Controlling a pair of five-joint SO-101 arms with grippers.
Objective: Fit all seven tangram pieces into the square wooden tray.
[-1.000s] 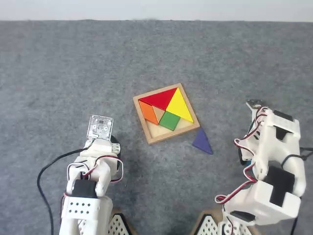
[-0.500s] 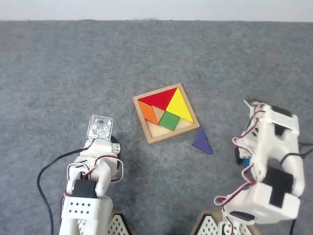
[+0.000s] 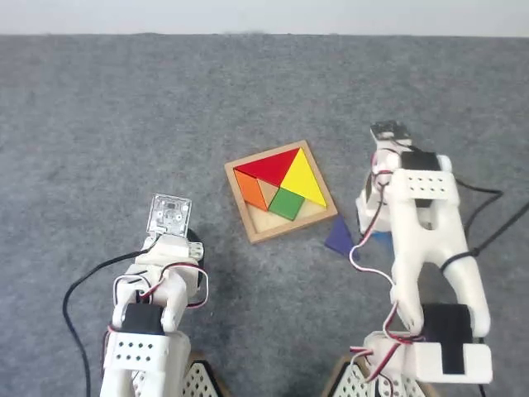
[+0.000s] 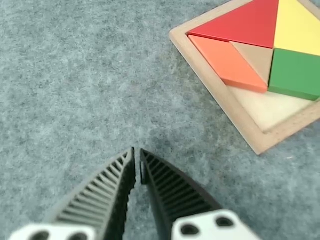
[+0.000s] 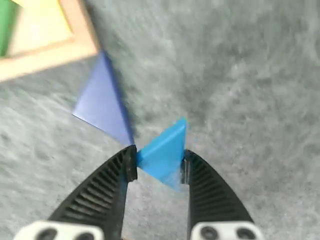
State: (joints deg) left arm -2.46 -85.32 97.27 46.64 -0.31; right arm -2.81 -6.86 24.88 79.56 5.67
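1. Presently the square wooden tray (image 3: 296,228) sits turned like a diamond near the middle of the grey felt-covered worktop (image 3: 124,107).
2. Five pieces lie in it: a red triangle (image 3: 269,167) and a yellow triangle (image 3: 304,182) fill the far half. An orange parallelogram (image 3: 250,192), a small tan triangle (image 3: 269,194) and a green square (image 3: 286,203) sit just below them.
3. Bare wood (image 3: 277,219) shows along the tray's near side, beside the green square.
4. A dark blue triangle (image 3: 339,238) lies flat on the worktop just outside the tray's near right rim. On my right wrist view its tip comes close to the tray's corner.
5. A light blue triangle (image 5: 162,150) is clamped between the fingers of the right end effector (image 5: 158,155), just beside the dark blue triangle. I cannot tell whether the two pieces touch, or whether the light blue one rests on the worktop.
6. My right arm (image 3: 421,215) stretches over the worktop to the right of the tray.
7. The left end effector (image 4: 137,152) is closed on nothing, its fingers nearly together over bare felt, apart from the tray's left rim.
8. My left arm (image 3: 157,306) sits well to the tray's near left.
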